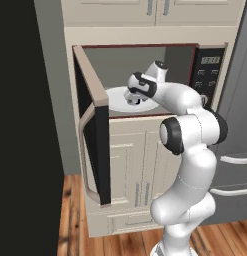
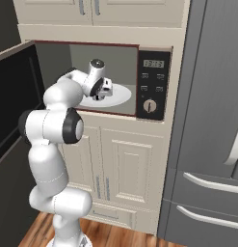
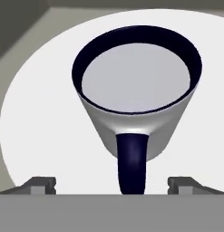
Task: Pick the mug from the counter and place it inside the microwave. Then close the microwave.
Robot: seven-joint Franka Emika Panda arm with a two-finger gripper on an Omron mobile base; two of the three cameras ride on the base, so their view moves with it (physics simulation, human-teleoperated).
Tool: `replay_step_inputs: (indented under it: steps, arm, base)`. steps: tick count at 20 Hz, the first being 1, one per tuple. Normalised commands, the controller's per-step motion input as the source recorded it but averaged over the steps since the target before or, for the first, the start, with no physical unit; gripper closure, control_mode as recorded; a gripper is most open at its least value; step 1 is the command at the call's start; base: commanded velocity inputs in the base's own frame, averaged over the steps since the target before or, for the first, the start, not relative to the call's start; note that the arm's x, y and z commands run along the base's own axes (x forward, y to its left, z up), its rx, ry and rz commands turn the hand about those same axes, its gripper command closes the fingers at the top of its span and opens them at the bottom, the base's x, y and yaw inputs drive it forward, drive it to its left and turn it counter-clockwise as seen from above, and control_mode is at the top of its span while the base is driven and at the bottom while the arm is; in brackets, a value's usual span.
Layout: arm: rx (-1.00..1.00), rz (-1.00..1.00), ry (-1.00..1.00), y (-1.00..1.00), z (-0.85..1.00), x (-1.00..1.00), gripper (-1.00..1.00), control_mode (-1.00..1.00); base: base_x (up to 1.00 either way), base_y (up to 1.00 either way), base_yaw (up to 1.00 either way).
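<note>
Mug stands upright on the microwave turntable, jaws spread apart, gripping nothing.

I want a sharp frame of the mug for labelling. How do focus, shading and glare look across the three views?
Hand view: the mug is crisp, smoothly shaded on its side, no glare, on the bright turntable. Left base view: the gripper hides the mug; the microwave door glass looks dark, without reflections. Right base view: evenly lit, somewhat soft.

White turntable inside the microwave, bearing the upright mug near its middle; the mug's dark handle faces the hand camera.
</note>
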Motion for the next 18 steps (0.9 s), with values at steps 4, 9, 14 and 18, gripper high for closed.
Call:
replay_step_inputs:
  steps: [4, 9, 14, 18]
  arm:
    - [-0.01, -0.04, 0.00, 0.00, 0.00, -0.24, -1.00, -1.00]
    - [0.00, -0.04, -0.01, 0.00, 0.02, -0.48, -1.00, -1.00]
    - [0.00, -0.03, -0.04, 0.00, 0.06, -0.51, -1.00, -1.00]
    - [0.00, -0.03, -0.05, 0.00, 0.13, -0.61, -1.00, -1.00]
  base:
    - [0.00, 0.00, 0.00]
    - [0.00, 0.00, 0.00]
    - [0.00, 0.00, 0.00]
    - [0.00, 0.00, 0.00]
